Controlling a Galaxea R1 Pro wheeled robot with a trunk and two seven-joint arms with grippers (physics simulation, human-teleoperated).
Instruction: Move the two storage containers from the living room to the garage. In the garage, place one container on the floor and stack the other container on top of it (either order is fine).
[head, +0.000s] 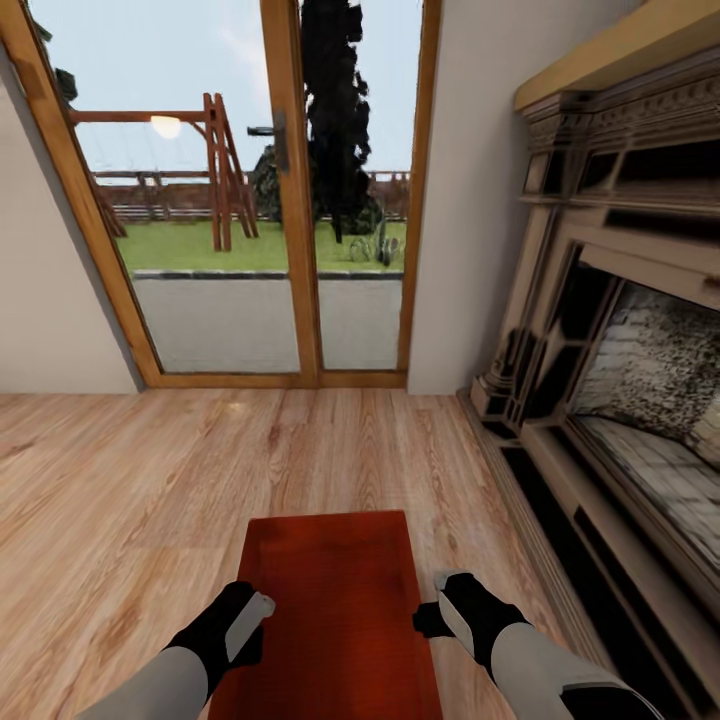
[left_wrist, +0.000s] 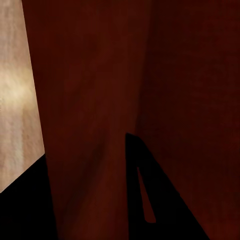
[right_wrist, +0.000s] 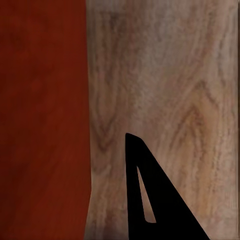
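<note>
One orange-red storage container (head: 335, 600) lies lengthwise between my two arms, over the light wood-plank floor (head: 130, 480) of the living room. My left gripper (head: 255, 605) is shut on its left wall. In the left wrist view that red wall (left_wrist: 100, 75) runs between the two dark fingers (left_wrist: 165, 215). My right gripper (head: 440, 610) is shut on the right wall. The right wrist view has the container (right_wrist: 45, 100) beside one finger (right_wrist: 170, 215) over the planks, with the other finger hidden behind the wall. Whether the box rests on the floor or hangs above it is unclear.
Glass garden doors (head: 290, 250) in a wooden frame stand straight ahead, with lawn and a swing frame beyond. An ornate fireplace (head: 620, 330) runs along the right side, close to my right arm. Open plank floor spreads ahead and to the left.
</note>
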